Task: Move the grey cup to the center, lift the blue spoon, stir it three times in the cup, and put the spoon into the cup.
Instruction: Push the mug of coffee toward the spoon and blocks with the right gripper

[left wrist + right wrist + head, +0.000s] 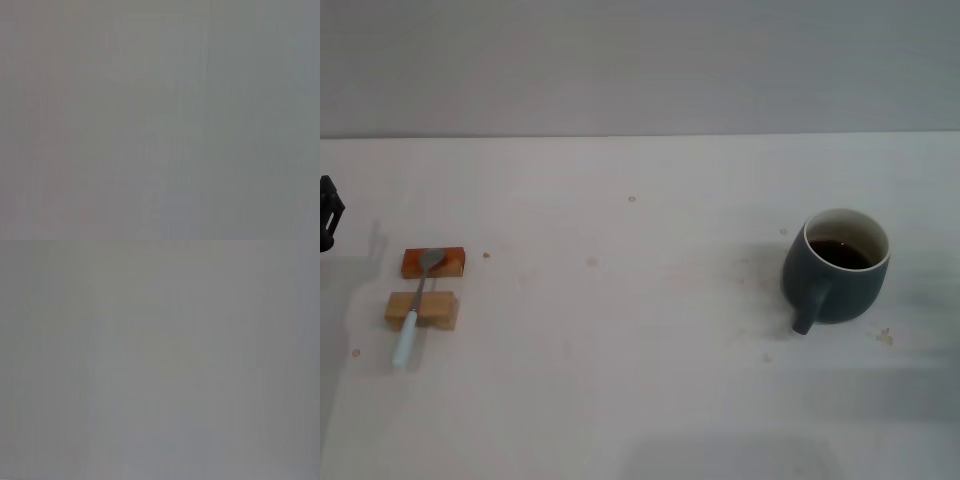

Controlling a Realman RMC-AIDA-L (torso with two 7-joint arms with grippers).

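No fingers can be made out anywhere, so whether either gripper stands open or closed I cannot tell; all that shows of the left gripper [329,213] is a small black piece at the left edge of the head view, raised near the table's left side and touching nothing; the right gripper is out of sight altogether, and both wrist views give only a flat grey field.

The grey cup [837,268], a rounded dark blue-grey ceramic mug with a pale rim and white inner wall, stands upright on the right part of the table, well off centre; its thick handle points toward the near edge and slightly left; a dark liquid sits inside it.

The blue spoon [417,306], slim, with a pale light-blue handle and a grey metal neck and bowl, lies far to the left, well apart from the mug; its bowl rests on an orange-brown block [433,263], its neck crosses a tan wooden block [421,310] just nearer, and the handle's end slopes down to the white table [620,350]; the tabletop carries a few small brownish specks.
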